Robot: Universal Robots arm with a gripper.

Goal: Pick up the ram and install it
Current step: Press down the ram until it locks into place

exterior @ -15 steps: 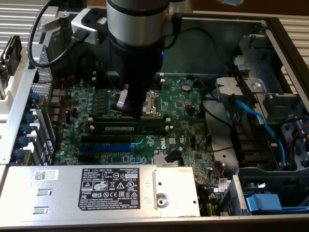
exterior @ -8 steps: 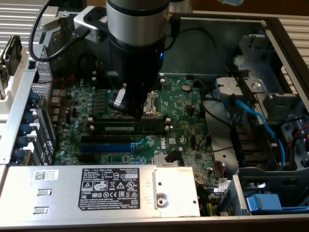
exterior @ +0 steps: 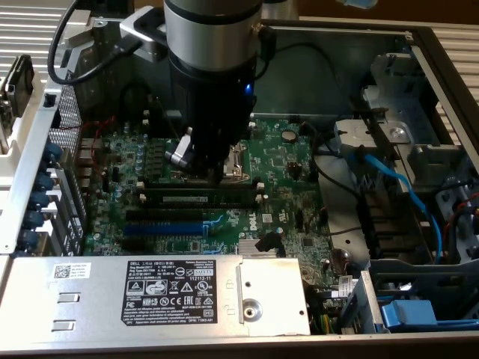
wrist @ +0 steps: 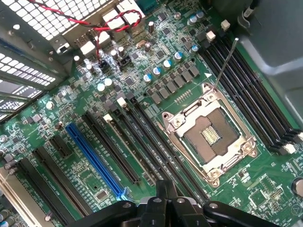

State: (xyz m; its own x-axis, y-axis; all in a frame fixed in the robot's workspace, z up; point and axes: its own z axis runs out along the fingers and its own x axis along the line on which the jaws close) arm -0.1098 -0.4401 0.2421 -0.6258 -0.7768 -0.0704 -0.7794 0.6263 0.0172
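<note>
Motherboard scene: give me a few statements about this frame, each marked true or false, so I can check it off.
1. The CPU socket on the motherboard has no cooler over it. True.
2. The jaws of the gripper stand wide open. False: they are shut, low over the long black slots.
3. A blue expansion slot runs alongside the black slots. True.
4. The ram lies outside the case. False: it is inside the open case, lying along the memory slots right under the gripper.
</note>
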